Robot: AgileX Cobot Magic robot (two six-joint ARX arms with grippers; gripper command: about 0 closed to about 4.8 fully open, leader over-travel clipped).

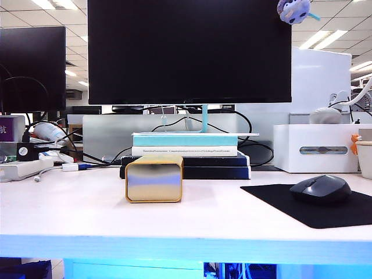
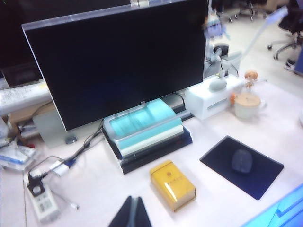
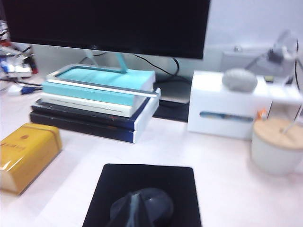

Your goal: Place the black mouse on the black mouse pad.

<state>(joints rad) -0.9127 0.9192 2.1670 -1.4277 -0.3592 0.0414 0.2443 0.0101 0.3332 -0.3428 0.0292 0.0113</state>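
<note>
The black mouse rests on the black mouse pad at the right of the table, toward the pad's far side. Neither gripper shows in the exterior view. In the left wrist view my left gripper is nearly shut, high above the table's front, with the mouse and pad far off. My right gripper is shut, its tips pressed together and held well above the table in front of the mouse on the pad, partly hiding it; it holds nothing.
A gold box stands mid-table, left of the pad. Behind it a stack of books carries a large black monitor. A white box with a grey lump and a lidded cup stand beyond the pad. A power strip and cables lie far left.
</note>
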